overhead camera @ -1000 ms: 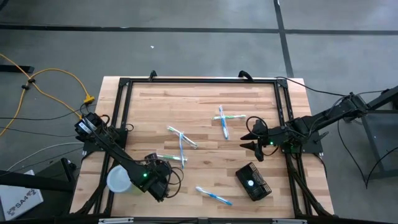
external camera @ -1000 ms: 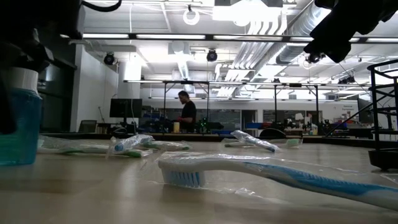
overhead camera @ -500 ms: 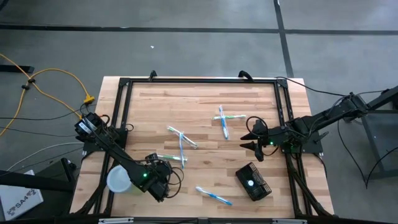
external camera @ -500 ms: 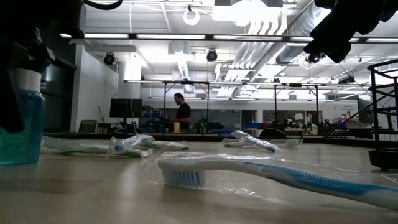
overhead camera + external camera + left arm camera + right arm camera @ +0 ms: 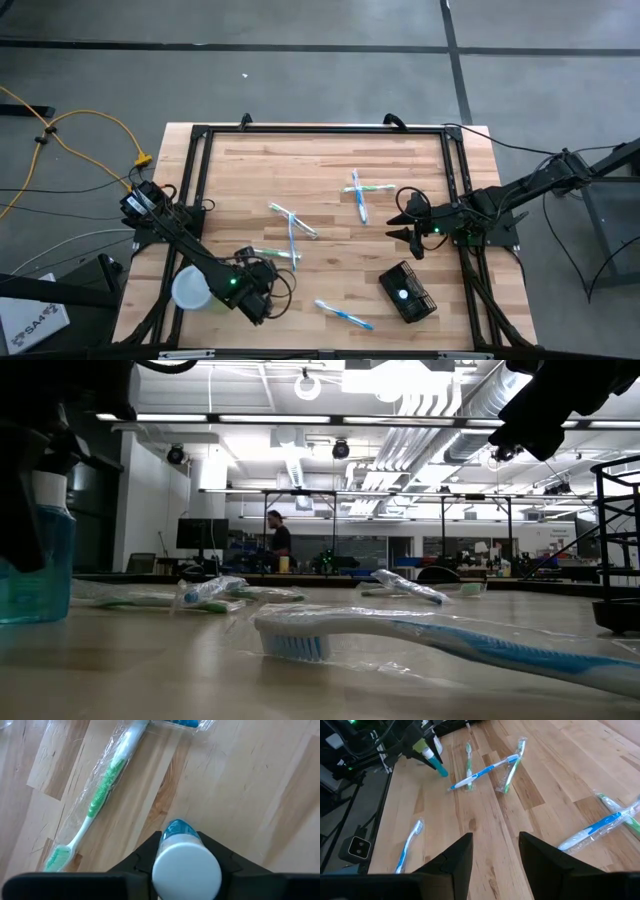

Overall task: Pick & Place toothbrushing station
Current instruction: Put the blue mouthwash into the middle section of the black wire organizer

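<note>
A small blue bottle with a white cap [image 5: 186, 870] stands near the table's near left corner, between the fingers of my left gripper [image 5: 256, 290], which is shut on it. The low view shows the same blue bottle [image 5: 38, 565] at its left edge. The toothbrushing station [image 5: 407, 292], a black mesh holder, rests on its base near the near right edge. My right gripper [image 5: 405, 222] hangs open above the table, on the far side of the station, with nothing between its fingers. A wrapped green toothbrush [image 5: 102, 795] lies flat just beyond the bottle. My left gripper pinches the bottle's upper part, just under the white cap [image 5: 176, 826], between its two fingers [image 5: 140, 862]. The fingers come from above, slanting down. The bottle leans a little, and its base [image 5: 30, 618] is on the table.
Several wrapped toothbrushes lie on the wood: a crossed pair [image 5: 358, 192] toward the far right, another pair [image 5: 292, 225] in the middle, one [image 5: 343, 315] at the near edge. A lime-green cup with a whitish lid [image 5: 192, 290] stands left of my left gripper. A black frame [image 5: 320, 128] borders the table.
My left gripper has closed its fingers onto the blue bottle without moving off its place. In the low view the bottle has tipped slightly, its cap shifting sideways while its base stays on the table.
</note>
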{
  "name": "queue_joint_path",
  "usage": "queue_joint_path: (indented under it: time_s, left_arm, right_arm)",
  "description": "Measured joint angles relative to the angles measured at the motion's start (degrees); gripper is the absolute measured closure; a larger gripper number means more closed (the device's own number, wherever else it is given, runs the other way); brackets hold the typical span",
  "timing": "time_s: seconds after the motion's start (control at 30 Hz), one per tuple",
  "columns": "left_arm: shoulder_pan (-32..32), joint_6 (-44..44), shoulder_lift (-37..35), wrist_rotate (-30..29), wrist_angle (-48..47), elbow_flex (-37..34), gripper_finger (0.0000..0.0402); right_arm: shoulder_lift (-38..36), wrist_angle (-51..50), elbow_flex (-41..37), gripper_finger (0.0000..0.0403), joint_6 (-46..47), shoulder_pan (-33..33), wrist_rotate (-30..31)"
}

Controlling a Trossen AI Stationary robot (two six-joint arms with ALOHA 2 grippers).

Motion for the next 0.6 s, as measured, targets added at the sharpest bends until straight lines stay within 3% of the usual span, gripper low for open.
queue_joint_path:
  time_s: [0.6]
  left_arm:
    - [2.12,5.98,-0.02,1.93,4.77,0.02,0.0309]
  right_arm:
    - [0.00,0.08,0.00,0.0251,-0.01,-0.01,0.00]
